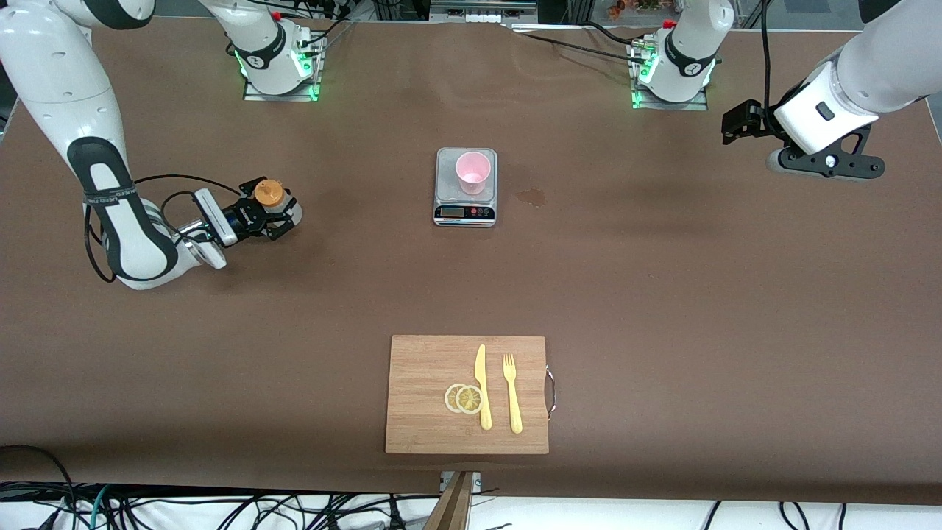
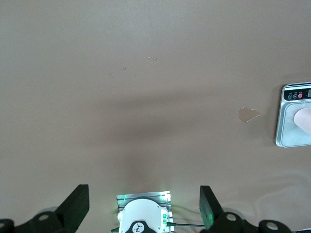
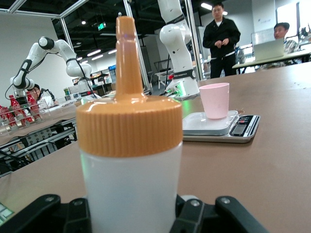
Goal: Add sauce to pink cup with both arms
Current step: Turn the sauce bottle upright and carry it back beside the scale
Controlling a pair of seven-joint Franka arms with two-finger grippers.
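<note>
**Right gripper clamped on the sauce bottle, left gripper spread and empty**

Right gripper (image 1: 269, 213) is closed around the body of the sauce bottle (image 1: 268, 197), low at the right arm's end of the table. The bottle stands upright between the black fingers (image 3: 197, 213), its orange ribbed cap and long nozzle (image 3: 127, 58) pointing straight up. From the right wrist view the whitish body fills the foreground, with the fingers pressed against its lower part.

Between that bottle and the middle of the table the brown surface (image 1: 662, 294) is bare. At the middle sits a steel scale (image 1: 466, 188) with a dark display strip on its edge nearer the front camera. The pink cup (image 1: 472, 172) stands upright on the scale's platform, mouth up. Just beside the scale, toward the left arm's end, is a small pale stain (image 1: 531, 196) on the table.

Nearer the front camera lies a wooden cutting board (image 1: 419, 397). On it rest two overlapping lemon slices (image 1: 464, 398), a yellow plastic knife (image 1: 482, 386) touching them, and a yellow plastic fork (image 1: 511, 392) beside the knife, apart from it.

Left gripper (image 2: 145, 206) waits in the air over the left arm's end of the table, near its own base (image 1: 673, 70). Its fingers (image 2: 75, 204) are spread wide with nothing between them, well apart from the cup and scale.
</note>
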